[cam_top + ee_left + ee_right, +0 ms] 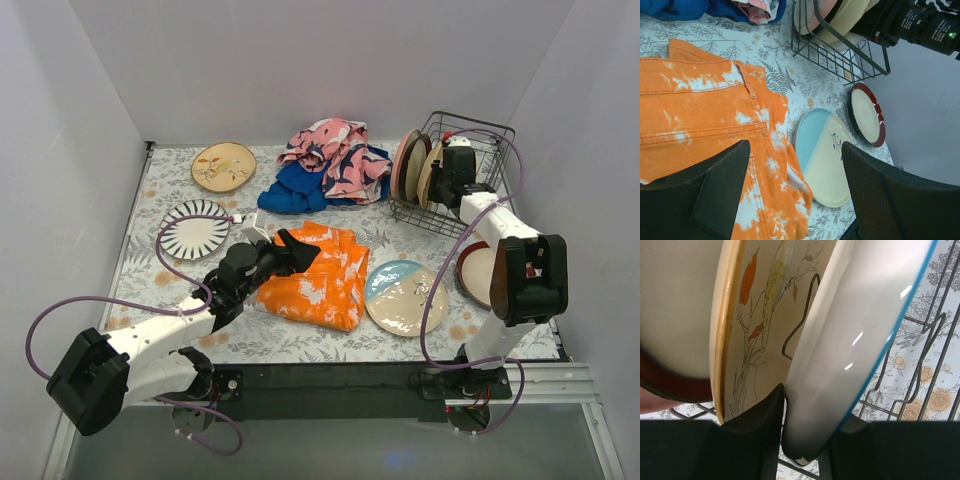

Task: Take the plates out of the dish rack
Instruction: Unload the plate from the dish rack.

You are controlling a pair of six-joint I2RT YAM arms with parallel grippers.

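Plates (413, 165) in dish rack (480, 140): my R gripper (805, 427) clamps blue-rimmed plate (855, 340) edge. Next, lift straight up, clear of wires & bird plate (765, 325). L gripper (795, 185) wide apart, idle.

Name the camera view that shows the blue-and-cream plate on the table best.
Left wrist: the blue-and-cream plate appears large and nearly whole, its painted motif visible. The top external view shows the plate whole but smaller. The right wrist view misses it.
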